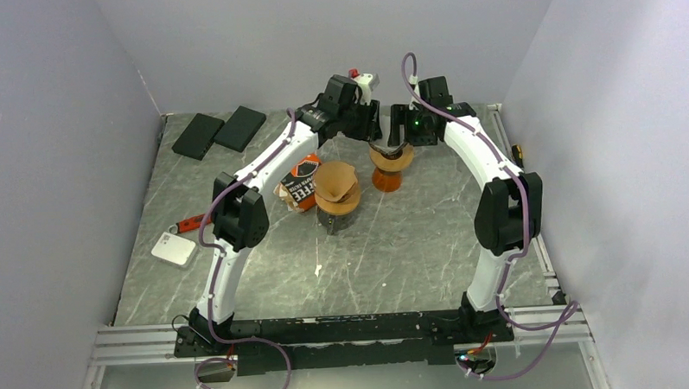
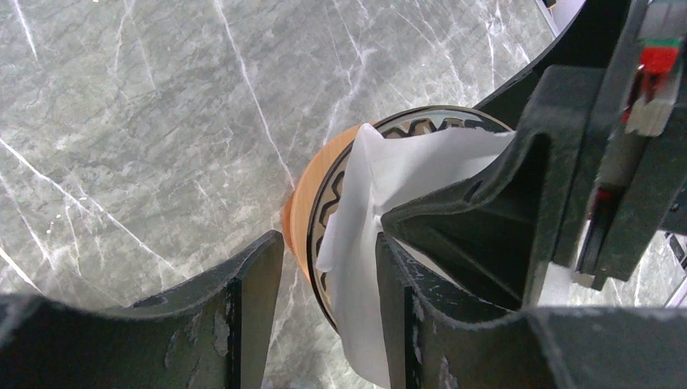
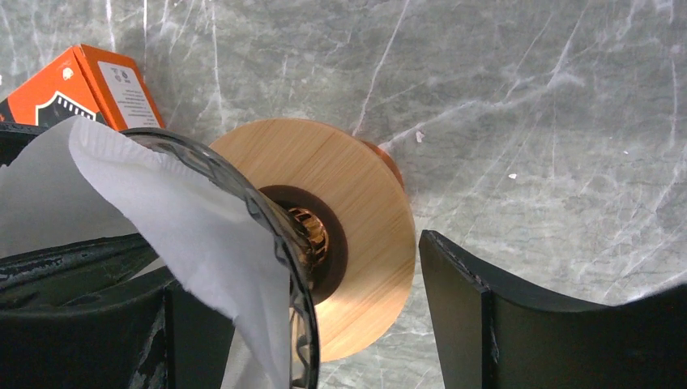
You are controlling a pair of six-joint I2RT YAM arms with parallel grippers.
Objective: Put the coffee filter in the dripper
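Note:
The glass dripper [image 1: 390,169] with its wooden collar [image 3: 356,211] and orange base [image 2: 304,203] stands at the back middle of the table. The white coffee filter [image 2: 364,203] lies inside it, one edge hanging over the rim [image 3: 219,243]. My left gripper [image 1: 369,135] is open, and its fingers [image 2: 251,312] straddle the rim and the filter's edge [image 2: 324,316]. My right gripper [image 1: 399,139] is open too, with one finger [image 3: 81,267] inside the dripper against the filter and the other [image 3: 486,316] outside the collar. The right gripper's finger also shows in the left wrist view [image 2: 478,219].
A stack of brown filters on a dark holder [image 1: 337,190] stands just left of the dripper, next to an orange coffee box [image 1: 302,180]. Two black pads [image 1: 218,130] lie at the back left. A white device [image 1: 174,249] and a red-handled tool [image 1: 189,223] lie on the left.

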